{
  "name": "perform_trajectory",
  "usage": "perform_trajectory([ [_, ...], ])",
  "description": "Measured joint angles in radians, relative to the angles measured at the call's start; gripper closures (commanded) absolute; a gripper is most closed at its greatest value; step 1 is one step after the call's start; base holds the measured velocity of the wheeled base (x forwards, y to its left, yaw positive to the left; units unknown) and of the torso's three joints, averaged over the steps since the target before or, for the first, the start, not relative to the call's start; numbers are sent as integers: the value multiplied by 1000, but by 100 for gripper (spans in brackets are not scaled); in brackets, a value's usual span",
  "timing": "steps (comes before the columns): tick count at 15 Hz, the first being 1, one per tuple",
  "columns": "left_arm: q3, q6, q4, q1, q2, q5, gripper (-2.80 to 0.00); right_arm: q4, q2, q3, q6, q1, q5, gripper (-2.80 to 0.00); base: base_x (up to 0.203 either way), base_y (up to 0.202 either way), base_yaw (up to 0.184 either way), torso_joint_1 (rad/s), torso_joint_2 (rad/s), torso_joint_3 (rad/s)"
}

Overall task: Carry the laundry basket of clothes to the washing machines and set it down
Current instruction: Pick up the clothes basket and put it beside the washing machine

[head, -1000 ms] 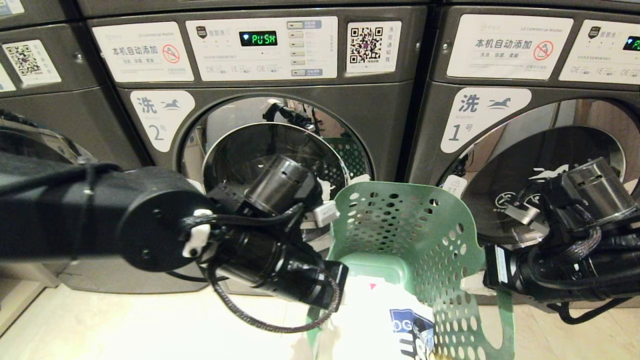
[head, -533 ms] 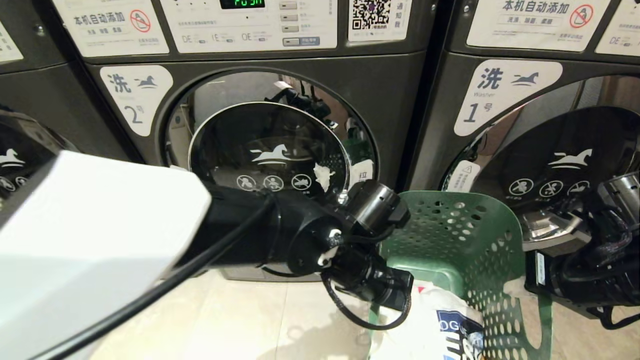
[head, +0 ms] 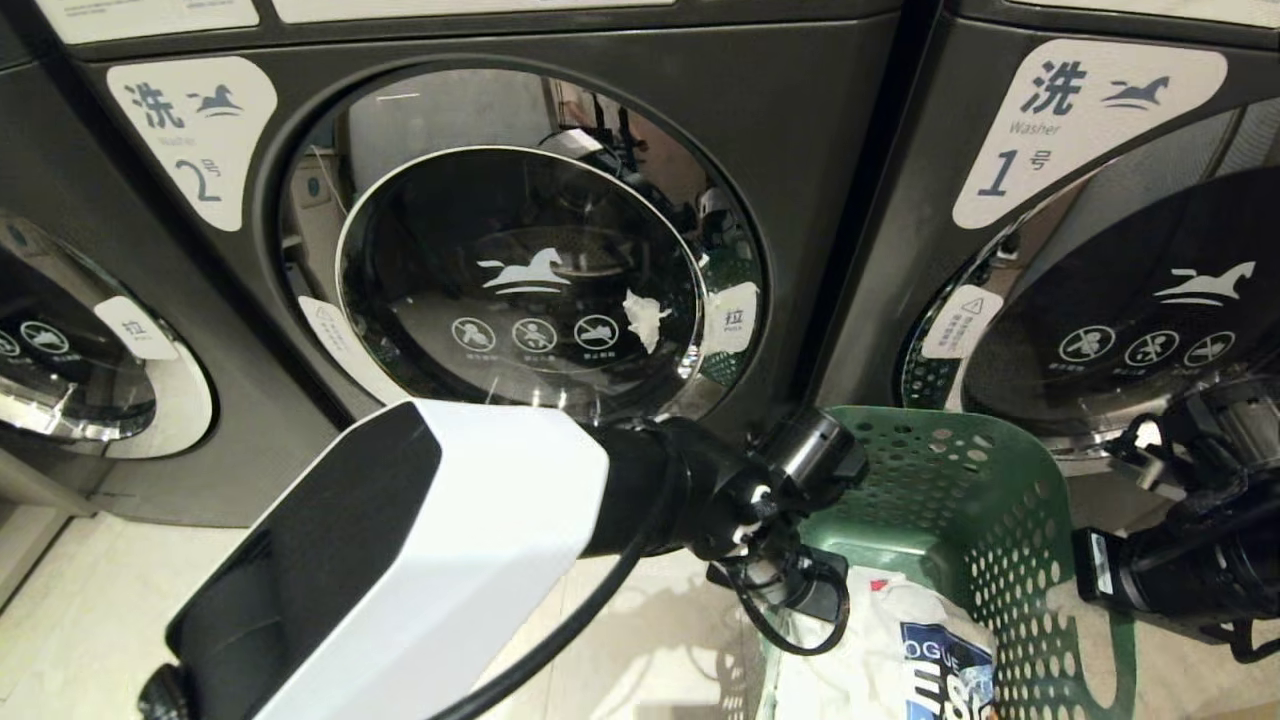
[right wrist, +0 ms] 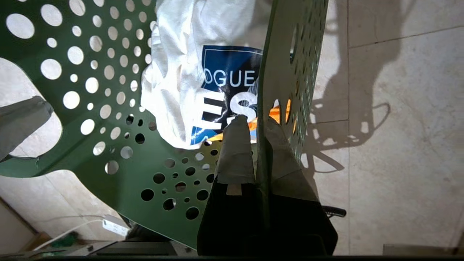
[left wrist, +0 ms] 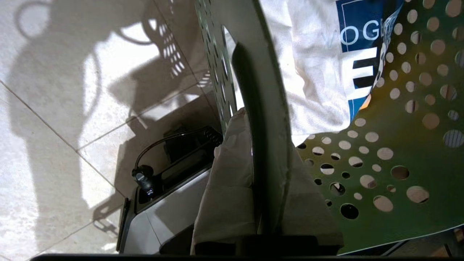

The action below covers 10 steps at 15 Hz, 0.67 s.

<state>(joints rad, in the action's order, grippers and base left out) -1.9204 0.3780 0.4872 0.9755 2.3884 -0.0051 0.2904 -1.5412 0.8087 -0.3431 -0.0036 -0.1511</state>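
The dark green perforated laundry basket (head: 960,490) hangs low in front of the washing machines, between door 2 (head: 520,290) and door 1 (head: 1130,300). The clothes (head: 880,640) lie inside, a white garment with blue-black print on top. In the left wrist view my left gripper (left wrist: 266,130) is shut on the basket's rim (left wrist: 268,90), one taped finger (left wrist: 228,163) outside the wall, beside the white garment (left wrist: 311,72). My right gripper (right wrist: 255,121) is shut on the opposite rim (right wrist: 279,54), over the printed cloth (right wrist: 177,83) and an orange piece (right wrist: 279,112).
Pale tiled floor (head: 120,590) lies under and around the basket. A third machine's door (head: 80,360) shows at the far left. My left forearm (head: 420,540) crosses the middle of the head view. My own base (left wrist: 170,214) sits below the basket, and a white power strip (right wrist: 114,226) lies on the floor.
The head camera has tipped downward, so the machines' control panels have slid up out of view. Both arms have lowered the basket toward the floor, each still gripping its rim.
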Motion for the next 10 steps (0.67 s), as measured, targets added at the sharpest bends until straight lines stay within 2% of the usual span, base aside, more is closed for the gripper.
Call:
perform_trajectory([
  [2,-6,15,3,0,17,1,0,-13,-45,11,19,-7,-2,0,0,0,0,7,0,-198],
  [7,-8,26,2,0,34,6,0,-142,-186,13,33,-13,0,0,0,0,0,3,6,-199],
  [10,-8,33,3,0,45,7,0,-198,-255,17,73,-14,-1,0,0,0,0,1,6,-198],
])
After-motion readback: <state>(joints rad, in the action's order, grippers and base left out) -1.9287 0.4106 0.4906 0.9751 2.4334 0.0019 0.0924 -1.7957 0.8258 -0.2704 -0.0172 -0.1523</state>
